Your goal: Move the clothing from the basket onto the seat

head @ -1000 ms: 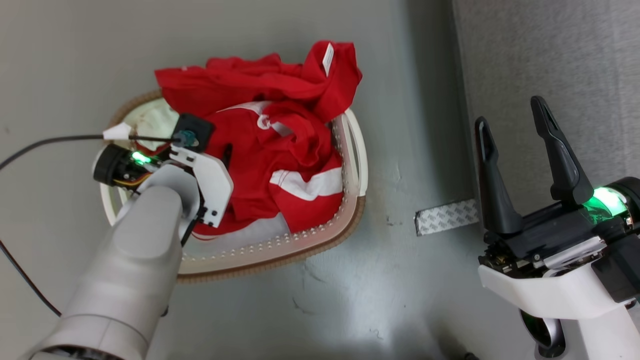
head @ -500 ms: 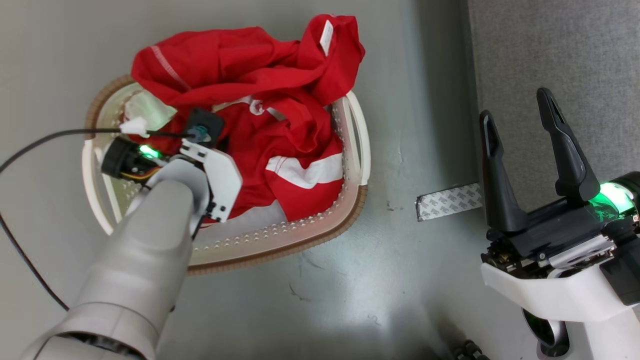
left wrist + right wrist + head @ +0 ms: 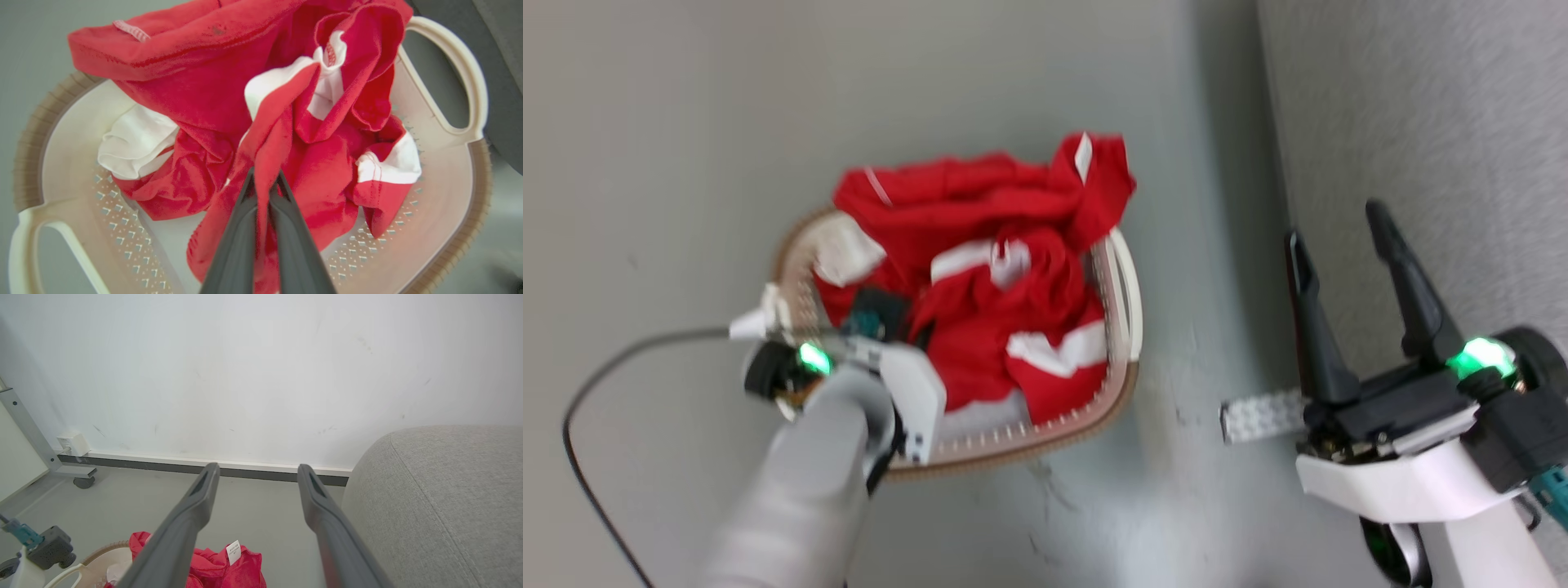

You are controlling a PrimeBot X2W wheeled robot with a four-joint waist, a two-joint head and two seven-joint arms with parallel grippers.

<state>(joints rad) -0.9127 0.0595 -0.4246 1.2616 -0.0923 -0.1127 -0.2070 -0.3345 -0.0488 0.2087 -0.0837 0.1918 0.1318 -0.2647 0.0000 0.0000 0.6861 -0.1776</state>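
Observation:
The red clothing (image 3: pixel 988 294) with white sleeves lies heaped in the cream basket (image 3: pixel 1125 327), its tagged end draped over the far rim. In the left wrist view my left gripper (image 3: pixel 265 181) is shut on a raised fold of the red clothing (image 3: pixel 204 94), above the perforated basket (image 3: pixel 441 192) floor. My right gripper (image 3: pixel 1335 224) stands open and holds nothing, off to the right beside the grey seat (image 3: pixel 1421 122). The right wrist view looks past the open right gripper (image 3: pixel 257 469) at the seat (image 3: pixel 441 498), with the clothing (image 3: pixel 241 567) and basket (image 3: pixel 94 571) low in that view.
A strip of patterned tape (image 3: pixel 1262 415) lies on the grey floor between basket and seat. A black cable (image 3: pixel 629 347) trails left from my left wrist. A white wall with a dark baseboard (image 3: pixel 253 471), a wheeled metal frame (image 3: pixel 79 475) and a small white box (image 3: pixel 73 444) stand beyond.
My left gripper has gone from open to shut, pinching a fold of the red clothing. The head camera has shifted and blurs. The right gripper stays open.

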